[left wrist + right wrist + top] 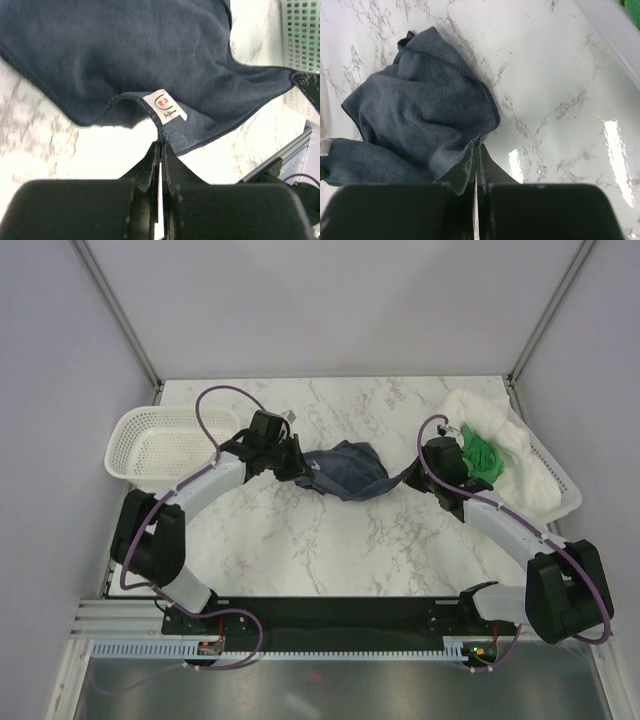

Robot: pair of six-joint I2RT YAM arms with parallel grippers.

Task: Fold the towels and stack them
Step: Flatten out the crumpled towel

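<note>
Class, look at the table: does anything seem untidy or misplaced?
The white towel bulges over the rim of the right basket, the green towel crumpled on top. The navy towel is bunched, not flat.

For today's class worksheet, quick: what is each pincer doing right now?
Left pincer: closed on the navy towel, at its edge.
Right pincer: closed on another edge of that towel.

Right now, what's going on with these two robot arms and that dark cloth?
Both arms are handling the navy towel. The left gripper is shut on one edge, by the sewn-in label. The right gripper is shut on the opposite end, so the cloth stretches rumpled between them over the marble table. It is not folded yet. The green towel and the white towel lie in the right basket; another basket sits on the left.
</note>
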